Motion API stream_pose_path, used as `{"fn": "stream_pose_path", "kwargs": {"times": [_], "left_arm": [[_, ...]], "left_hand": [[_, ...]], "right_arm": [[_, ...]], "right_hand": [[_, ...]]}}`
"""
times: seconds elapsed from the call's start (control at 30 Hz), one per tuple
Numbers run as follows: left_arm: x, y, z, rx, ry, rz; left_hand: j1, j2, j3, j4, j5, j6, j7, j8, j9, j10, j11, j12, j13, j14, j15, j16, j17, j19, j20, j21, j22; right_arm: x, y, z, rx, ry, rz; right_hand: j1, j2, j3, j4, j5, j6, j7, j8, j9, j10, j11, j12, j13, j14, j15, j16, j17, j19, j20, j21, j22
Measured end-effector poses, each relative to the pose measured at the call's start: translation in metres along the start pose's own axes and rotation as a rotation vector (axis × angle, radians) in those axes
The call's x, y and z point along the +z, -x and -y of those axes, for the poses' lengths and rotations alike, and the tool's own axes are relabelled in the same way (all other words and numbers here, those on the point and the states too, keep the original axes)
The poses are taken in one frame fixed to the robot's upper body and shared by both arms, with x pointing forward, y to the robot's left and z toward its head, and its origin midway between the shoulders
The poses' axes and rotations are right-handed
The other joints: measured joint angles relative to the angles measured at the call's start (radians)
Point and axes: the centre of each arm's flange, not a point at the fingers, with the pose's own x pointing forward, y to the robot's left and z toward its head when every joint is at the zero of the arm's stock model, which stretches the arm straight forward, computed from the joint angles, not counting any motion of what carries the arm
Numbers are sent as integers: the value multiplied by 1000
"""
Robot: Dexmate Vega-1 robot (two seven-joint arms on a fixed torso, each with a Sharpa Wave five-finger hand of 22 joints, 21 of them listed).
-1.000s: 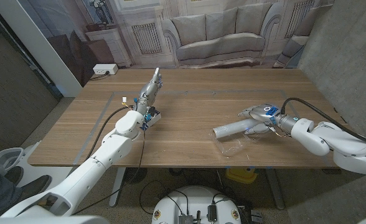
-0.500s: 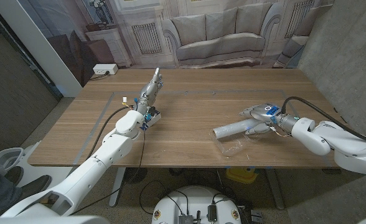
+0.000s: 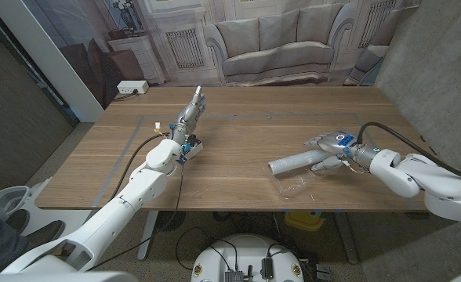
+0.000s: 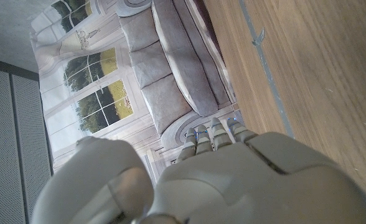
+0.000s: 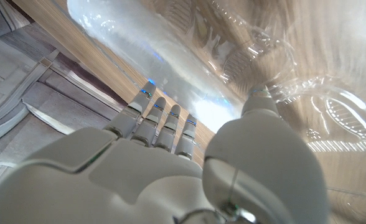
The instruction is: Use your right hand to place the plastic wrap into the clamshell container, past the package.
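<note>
near the table's front edge, right of centre, a clear clamshell lies on the wood, thin crinkled plastic that is hard to pick out in the head view. the right wrist view shows its ribbed, glossy walls plainly, with the wood grain visible through them.

just behind it lies the wrap, a pale, smooth cylinder flat on the table. its long axis runs across the table, one end toward the centre and slightly nearer the front, the other end rising toward the right hand. in the right wrist view the wrap is a frosted, shiny roll running diagonally beside the clamshell, touching or nearly touching it.

the right hand, smooth grey-white shells with a blue patch on top, sits at the wrap's right end. its fingers reach to the roll and the thumb curves in beside it; whether they actually grip it i cannot tell.

farther back on the left, the left hand stands raised on edge, fingers straight and together, holding nothing. the left wrist view shows its palm side and thumb over bare wood planks.

behind the table hangs a backdrop printed with a sofa.
</note>
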Motion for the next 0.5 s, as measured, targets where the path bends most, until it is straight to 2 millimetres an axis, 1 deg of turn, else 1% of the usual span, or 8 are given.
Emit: {"fn": "stream_pose_path", "kwargs": {"times": [0.13,0.2,0.43,0.5], "left_arm": [[-1,0,0,-2,1,-2],[-1,-1,0,-4,1,-2],[-1,-2,1,-9,2,-2],[-2,-2,1,-10,2,-2]], "left_hand": [[0,0,0,0,0,0,0,0,0,0,0,0,0,0,0,0,0,0,0,0,0],[0,0,0,0,0,0,0,0,0,0,0,0,0,0,0,0,0,0,0,0,0],[0,0,0,0,0,0,0,0,0,0,0,0,0,0,0,0,0,0,0,0,0],[0,0,0,0,0,0,0,0,0,0,0,0,0,0,0,0,0,0,0,0,0]], "right_arm": [[1,3,0,1,0,-3],[1,4,0,-2,-3,-9],[1,8,2,-3,-1,-16],[2,9,3,-3,0,-16]], "right_hand": [[0,0,0,0,4,-3,-3,0,0,0,0,0,0,0,0,0,-2,0,0,0,0],[-3,3,-4,4,4,-8,1,0,0,0,0,0,0,0,0,0,-2,0,0,0,0],[-3,3,-4,4,7,-9,2,0,0,0,0,8,0,0,0,0,-2,0,0,-4,0],[-6,0,-7,1,11,-14,7,0,0,0,0,8,0,0,0,0,-2,0,0,-6,0]]}}
